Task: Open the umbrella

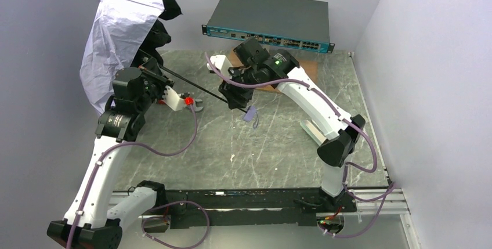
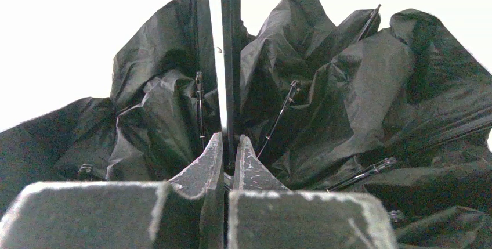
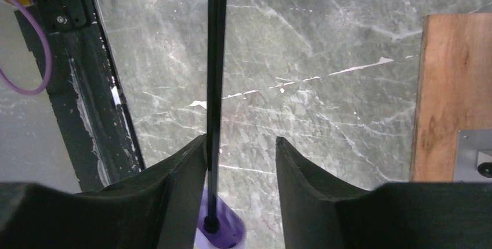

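Upper centre of the top view: dark rack switch [image 1: 267, 14], teal-fronted. Just below it, a brown board [image 1: 309, 65], perhaps wood. Underneath, grey marbled table [image 1: 261, 150] with white veins.

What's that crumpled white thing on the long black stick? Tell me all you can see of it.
A folding umbrella, not fully spread: rumpled pale lavender-white canopy outside, black lining with ribs inside. Its thin black shaft slants over the table to a small lavender handle. The left gripper pinches the shaft near the canopy; the right gripper stands open around it by the handle.
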Motion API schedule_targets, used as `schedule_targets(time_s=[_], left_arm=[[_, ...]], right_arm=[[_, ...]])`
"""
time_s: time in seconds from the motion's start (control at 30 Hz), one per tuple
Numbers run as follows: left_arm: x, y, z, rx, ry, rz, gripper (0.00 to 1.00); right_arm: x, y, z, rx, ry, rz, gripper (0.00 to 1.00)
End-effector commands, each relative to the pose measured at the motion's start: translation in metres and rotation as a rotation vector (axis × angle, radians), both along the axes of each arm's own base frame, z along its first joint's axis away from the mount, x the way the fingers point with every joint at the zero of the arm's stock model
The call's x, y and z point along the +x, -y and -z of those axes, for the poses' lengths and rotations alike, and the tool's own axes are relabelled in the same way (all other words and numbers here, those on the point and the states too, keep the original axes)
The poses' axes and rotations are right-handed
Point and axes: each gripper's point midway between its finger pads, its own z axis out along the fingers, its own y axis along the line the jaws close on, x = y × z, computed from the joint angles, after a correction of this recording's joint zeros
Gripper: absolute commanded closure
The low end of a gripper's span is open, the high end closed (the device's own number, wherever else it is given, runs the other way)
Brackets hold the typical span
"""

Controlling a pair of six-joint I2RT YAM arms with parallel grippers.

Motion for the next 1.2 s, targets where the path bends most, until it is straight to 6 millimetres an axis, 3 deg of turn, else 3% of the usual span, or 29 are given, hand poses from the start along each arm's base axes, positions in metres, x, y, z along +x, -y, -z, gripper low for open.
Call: schedule_targets(time_s=[0.0, 0.07, 0.17, 0.3, 0.33, 0.37, 0.4, 0.5, 0.6, 0.67, 0.83, 1.0, 1.17], left_arm=[[0.0, -0.001, -0.045, -0.033, 0.149, -0.007, 1.0], [0.0, -0.003, -0.048, -0.051, 0.151, -0.02, 1.0], [0.002, -0.007, -0.049, -0.06, 0.159, -0.042, 1.0], [0.009, -0.018, -0.049, -0.048, 0.194, -0.092, 1.0], [0.011, -0.021, -0.048, -0.043, 0.203, -0.11, 1.0], [0.013, -0.024, -0.049, -0.041, 0.215, -0.124, 1.0], [0.016, -0.026, -0.047, -0.037, 0.22, -0.138, 1.0], [0.025, -0.034, -0.044, -0.015, 0.244, -0.192, 0.98], [0.033, -0.039, -0.042, 0.001, 0.266, -0.218, 0.8], [0.04, -0.041, -0.04, 0.007, 0.272, -0.236, 0.73], [0.058, -0.056, -0.036, 0.001, 0.284, -0.296, 0.72], [0.069, -0.101, -0.032, 0.025, 0.292, -0.412, 0.72], [0.07, -0.168, -0.039, 0.064, 0.324, -0.554, 0.74]], right_arm=[[0.001, -0.008, -0.001, 0.011, 0.002, 0.009, 0.54], [-0.007, -0.001, 0.016, -0.031, -0.023, -0.013, 0.55], [-0.016, 0.012, 0.042, -0.099, -0.059, -0.032, 0.68], [-0.028, 0.017, 0.045, -0.116, -0.088, -0.088, 0.75], [-0.028, 0.016, 0.043, -0.109, -0.085, -0.095, 0.79], [-0.028, 0.015, 0.042, -0.104, -0.083, -0.099, 0.93], [-0.027, 0.014, 0.04, -0.099, -0.079, -0.101, 1.0], [-0.028, 0.011, 0.031, -0.075, -0.068, -0.124, 1.0], [-0.03, 0.009, 0.016, -0.033, -0.036, -0.148, 1.0], [-0.03, 0.008, 0.01, -0.016, -0.018, -0.159, 1.0], [-0.033, 0.01, 0.002, -0.009, -0.002, -0.174, 1.0], [-0.036, 0.022, 0.003, -0.036, 0.008, -0.15, 1.0], [-0.043, 0.038, 0.011, -0.073, 0.02, -0.136, 1.0]])
